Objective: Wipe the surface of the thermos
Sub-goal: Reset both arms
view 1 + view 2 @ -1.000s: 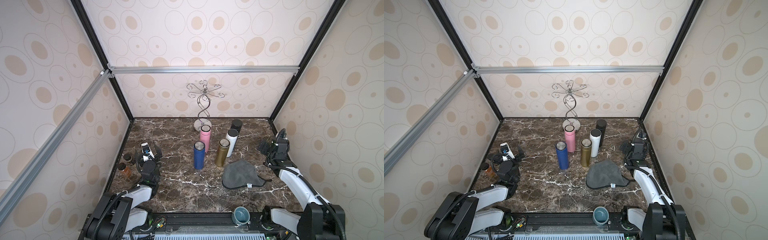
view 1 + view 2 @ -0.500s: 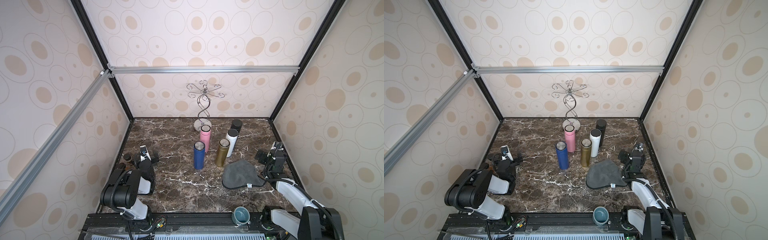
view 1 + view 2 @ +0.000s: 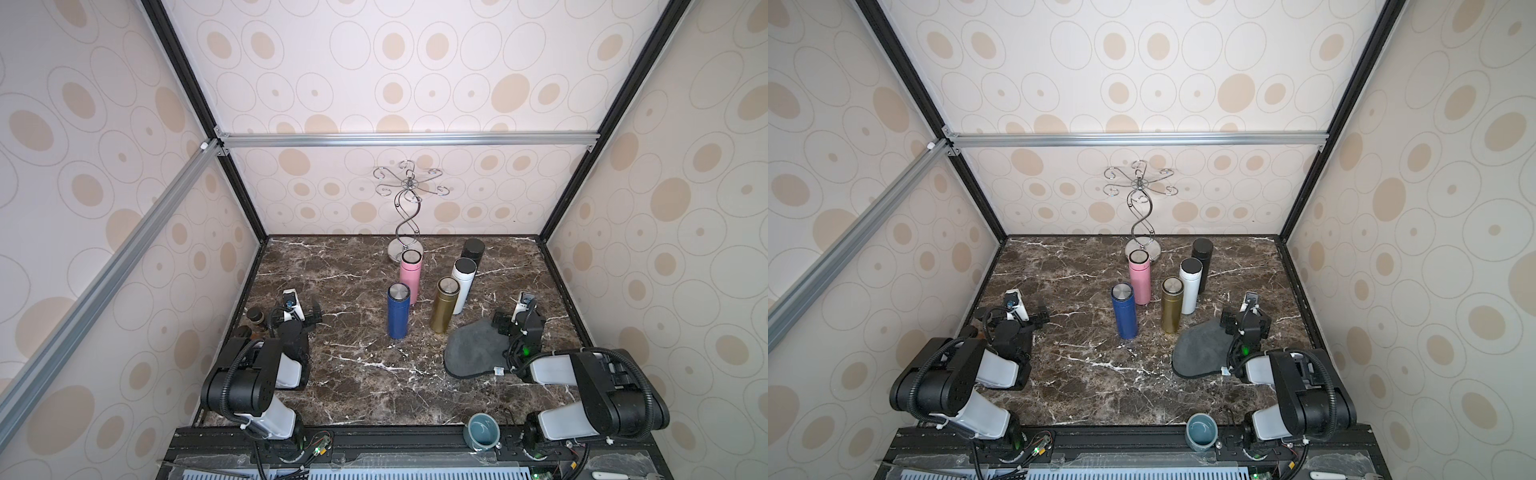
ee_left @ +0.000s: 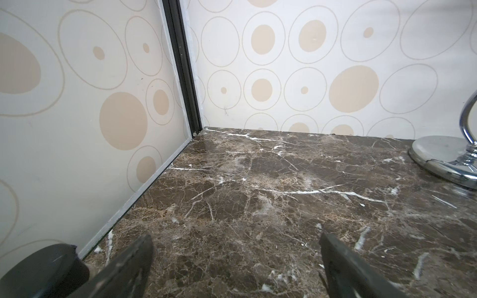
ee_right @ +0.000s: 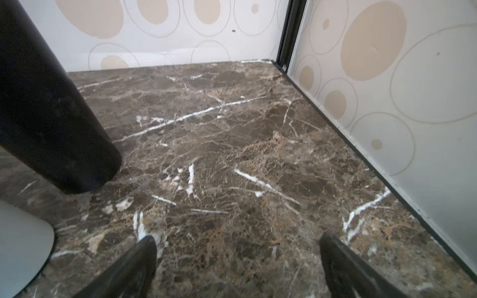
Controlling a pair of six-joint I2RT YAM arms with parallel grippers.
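Observation:
Several thermoses stand upright mid-table in both top views: blue [image 3: 398,309], pink [image 3: 410,276], gold [image 3: 443,305], white [image 3: 462,284] and black [image 3: 471,253]. A grey cloth [image 3: 473,351] lies flat to the right of the gold one. My right gripper [image 3: 515,324] sits low at the cloth's far right corner, open and empty. In the right wrist view its jaws [image 5: 237,242] frame bare marble, with the black thermos [image 5: 51,116] and white thermos [image 5: 20,245] off to one side. My left gripper [image 3: 299,319] is open and empty near the left wall, its jaws [image 4: 236,240] over bare marble.
A chrome hook stand [image 3: 405,216] rises behind the pink thermos; its base [image 4: 438,160] shows in the left wrist view. Small dark-capped jars [image 3: 256,316] sit by the left wall beside my left gripper. A teal cup [image 3: 482,430] rests on the front rail.
My right gripper has come away from the right wall, forward and left to the cloth's corner. The left arm has folded up with its gripper staying near the left wall. Both stay open.

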